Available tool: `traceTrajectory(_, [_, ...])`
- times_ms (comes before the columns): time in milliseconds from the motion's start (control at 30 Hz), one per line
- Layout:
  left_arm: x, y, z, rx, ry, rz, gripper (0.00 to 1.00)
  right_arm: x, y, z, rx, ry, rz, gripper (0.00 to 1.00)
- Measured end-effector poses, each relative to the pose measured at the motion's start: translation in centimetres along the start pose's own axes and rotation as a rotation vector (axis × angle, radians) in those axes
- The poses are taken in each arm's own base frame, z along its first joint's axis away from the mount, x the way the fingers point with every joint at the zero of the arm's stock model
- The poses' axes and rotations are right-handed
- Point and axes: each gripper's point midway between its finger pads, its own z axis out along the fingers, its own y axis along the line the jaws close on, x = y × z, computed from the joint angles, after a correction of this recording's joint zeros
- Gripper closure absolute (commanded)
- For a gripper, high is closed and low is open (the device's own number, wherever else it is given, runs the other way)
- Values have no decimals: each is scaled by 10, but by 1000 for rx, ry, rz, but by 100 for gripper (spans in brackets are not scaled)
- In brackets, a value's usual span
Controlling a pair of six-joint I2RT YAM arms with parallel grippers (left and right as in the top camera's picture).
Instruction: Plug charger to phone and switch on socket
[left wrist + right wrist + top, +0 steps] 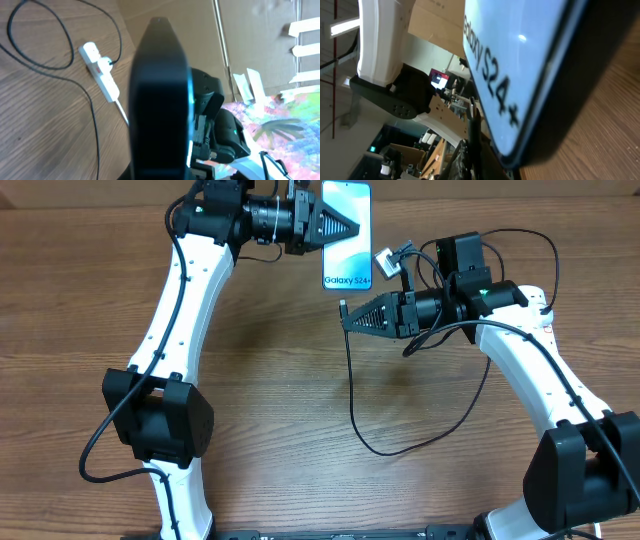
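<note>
My left gripper [350, 227] is shut on the phone [346, 255] and holds it above the table, lit screen up, "Galaxy S24+" end toward the right arm. In the left wrist view the phone [160, 100] shows edge-on and dark. My right gripper [346, 317] is shut on the charger's black connector tip [343, 306], just below the phone's text end and apart from it. In the right wrist view the tip [472, 112] stands upright beside the phone's end [520, 60]. The white socket [100, 70] lies on the table with a black plug in it.
The charger's thin black cable [352, 395] hangs from my right gripper and loops across the wooden table [280, 410] toward the right arm. More black cable loops lie around the socket [60, 60]. A small white part, on my right arm, shows by the phone [385, 262].
</note>
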Motion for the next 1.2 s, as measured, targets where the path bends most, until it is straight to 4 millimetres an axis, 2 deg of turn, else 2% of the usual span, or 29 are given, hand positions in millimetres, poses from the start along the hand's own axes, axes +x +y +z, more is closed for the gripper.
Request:
traceTrajectory(633, [-2, -3, -5, 20, -1, -30, 96, -21, 2, -6, 8, -32, -51, 96])
traceTrajectory(1200, [-12, -13, -4, 47, -20, -12, 96, -27, -1, -6, 33, -45, -51, 96])
